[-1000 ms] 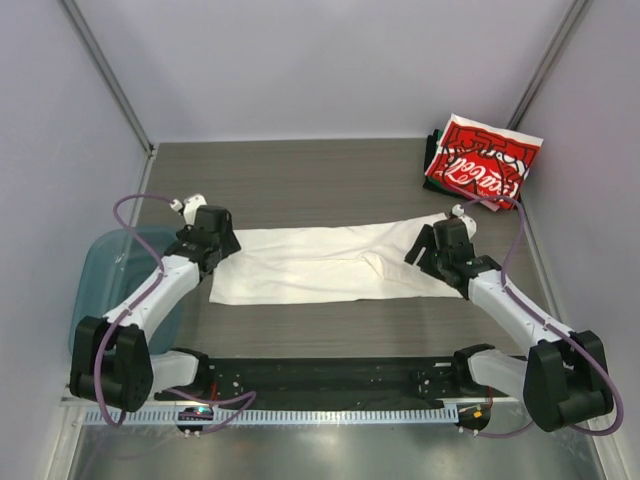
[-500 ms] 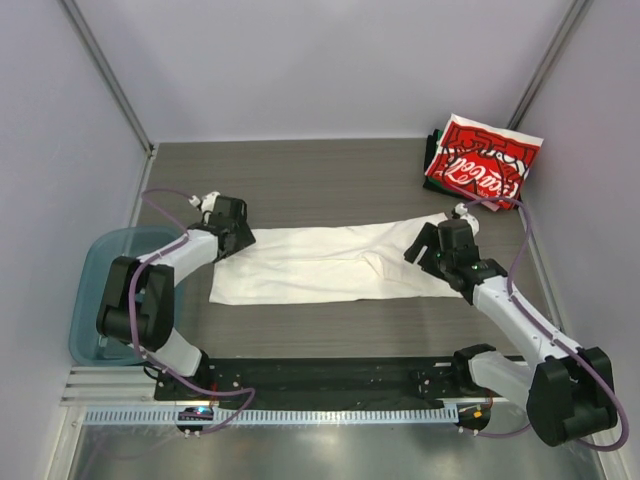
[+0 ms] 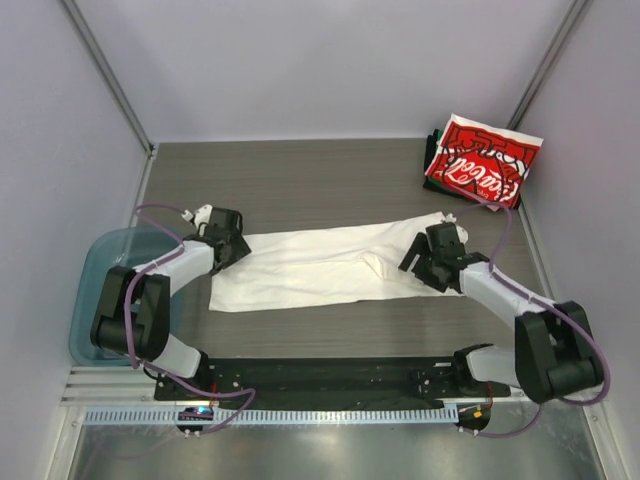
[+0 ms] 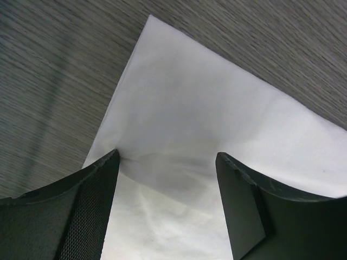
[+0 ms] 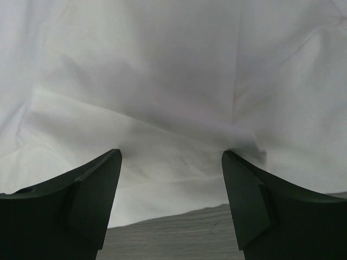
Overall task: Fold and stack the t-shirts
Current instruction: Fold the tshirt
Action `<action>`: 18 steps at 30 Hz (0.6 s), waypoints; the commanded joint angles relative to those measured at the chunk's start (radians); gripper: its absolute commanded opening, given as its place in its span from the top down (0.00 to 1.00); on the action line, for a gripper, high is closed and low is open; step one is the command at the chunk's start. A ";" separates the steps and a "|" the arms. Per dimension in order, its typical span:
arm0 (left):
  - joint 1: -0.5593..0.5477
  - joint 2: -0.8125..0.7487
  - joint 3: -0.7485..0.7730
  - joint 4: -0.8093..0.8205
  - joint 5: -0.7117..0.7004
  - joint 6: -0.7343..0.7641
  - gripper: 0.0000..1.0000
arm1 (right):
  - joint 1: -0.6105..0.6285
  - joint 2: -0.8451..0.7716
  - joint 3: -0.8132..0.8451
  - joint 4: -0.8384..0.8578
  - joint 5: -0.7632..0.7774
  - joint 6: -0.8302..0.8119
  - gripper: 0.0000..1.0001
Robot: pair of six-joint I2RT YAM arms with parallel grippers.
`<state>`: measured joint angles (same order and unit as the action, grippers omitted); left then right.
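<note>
**Top view.** The white tee lies flat on the table as a long band. It stretches from the left pincer at one end to the right pincer at the other. Both pincers are down at the cloth. The stack, red on top, sits well beyond the right pincer and outward of it, in the far corner. The bin is outside the left pincer, off the cloth. The lengthwise fold looks done, so I judge the step in hand to be taking hold of the two ends for the crosswise fold.

**Left wrist.** The left pincer stands wide open with nothing gripped. Its tips rest on or just above the tee, and the cloth puckers a little between them. A corner of the tee lies ahead of the tips, with bare table to their left.

**Right wrist.** The right pincer is also wide open and holds nothing. Creased tee fills the space between and ahead of its fingers, and a strip of table shows behind them.

**Next move.** As I read it, each pincer must close on its end and catch every layer. One end then has to be lifted over towards the other, with the edges kept in line.
</note>
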<state>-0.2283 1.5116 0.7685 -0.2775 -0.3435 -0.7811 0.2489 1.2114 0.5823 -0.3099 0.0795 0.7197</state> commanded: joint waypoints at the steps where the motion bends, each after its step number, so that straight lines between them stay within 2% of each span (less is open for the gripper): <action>1: 0.004 -0.008 -0.012 -0.029 0.060 -0.049 0.28 | 0.003 0.130 0.043 0.052 -0.021 0.018 0.19; 6: 0.000 -0.053 -0.043 -0.092 0.141 -0.067 0.30 | -0.002 0.370 0.177 0.091 -0.066 -0.020 0.19; 11: -0.054 -0.157 -0.142 -0.120 0.210 -0.124 0.33 | -0.003 0.638 0.345 0.086 -0.139 -0.051 0.19; 14: -0.094 -0.217 -0.222 -0.120 0.254 -0.193 0.33 | -0.002 0.764 0.526 0.045 -0.182 -0.081 0.19; 18: -0.152 -0.329 -0.314 -0.123 0.311 -0.294 0.33 | 0.027 1.004 0.877 -0.064 -0.260 -0.134 0.19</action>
<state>-0.3386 1.2114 0.5358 -0.3069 -0.1535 -0.9516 0.2493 2.0209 1.3598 -0.2237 -0.1036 0.6495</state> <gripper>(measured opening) 0.670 0.809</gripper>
